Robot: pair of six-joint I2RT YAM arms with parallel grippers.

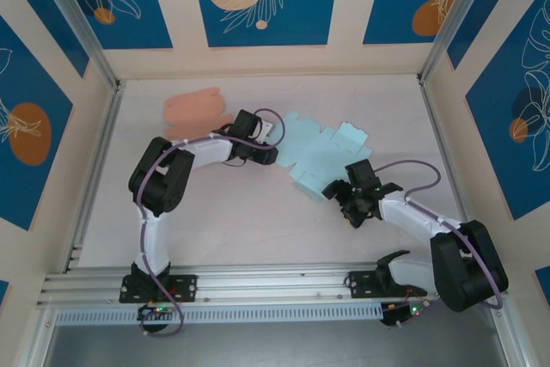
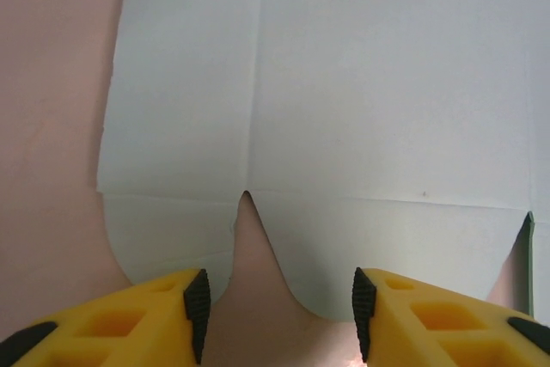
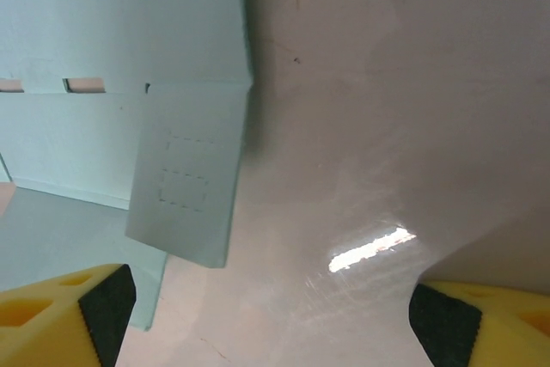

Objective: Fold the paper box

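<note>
Paper box (image 1: 318,156) lies flat, unfolded, mid-worktop (image 1: 258,238). Thin card: judged light, flexible, easily creased; best taken at flap edges beside score lines. Left gripper (image 1: 268,154) jaws part-open at its left flaps; right gripper (image 1: 344,195) jaws wide at its near corner.

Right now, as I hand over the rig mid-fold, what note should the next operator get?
Left pincer: open, low at the left edge flaps of the blue paper box blank, gripping nothing.
Right pincer: wide open at the blank's near edge, holding nothing.
The blank lies spread out on the table; a pink sheet lies apart, far left.
Done: no finished fold visible.
Left: all the folding.
</note>
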